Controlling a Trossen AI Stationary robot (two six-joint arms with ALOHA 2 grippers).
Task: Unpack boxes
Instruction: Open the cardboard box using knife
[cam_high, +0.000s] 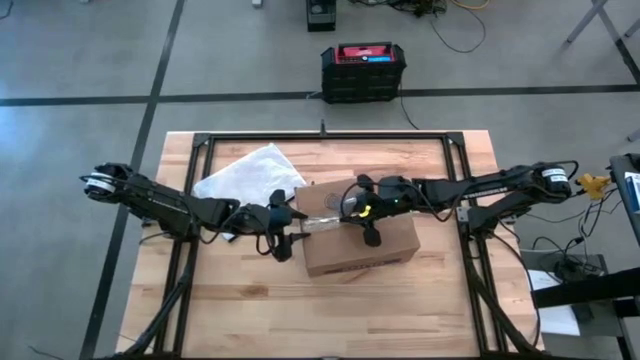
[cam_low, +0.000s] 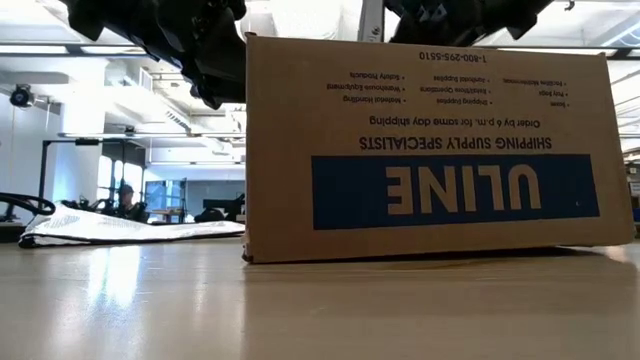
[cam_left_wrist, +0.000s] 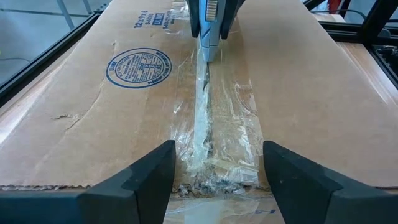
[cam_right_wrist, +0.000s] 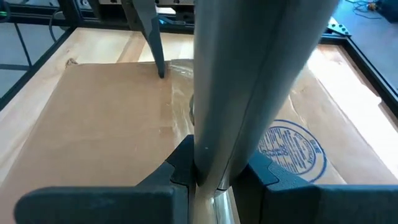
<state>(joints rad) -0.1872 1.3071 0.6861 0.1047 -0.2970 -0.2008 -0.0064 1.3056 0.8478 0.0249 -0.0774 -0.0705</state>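
Observation:
The brown cardboard box stands on the table's middle with its blue ULINE print upside down on the near side. A clear tape seam runs along its top. My left gripper is open at the box's left end, one finger on each side of the seam. Whether it touches the cardboard, I cannot tell. My right gripper is over the box top, shut on a long silver-grey cutter. The cutter's blue-grey tip points down at the seam. My right gripper pinches the cutter's body between its two fingers. The cutter runs on past the fingers and slants down from the table's right toward the seam. Its tip is at the tape; whether it touches, I cannot tell.
A white plastic bag lies on the table at the box's far left. A black frame rail borders the table. Beyond the far edge, a black-and-red case stands on the floor. Bare tabletop lies on the near side.

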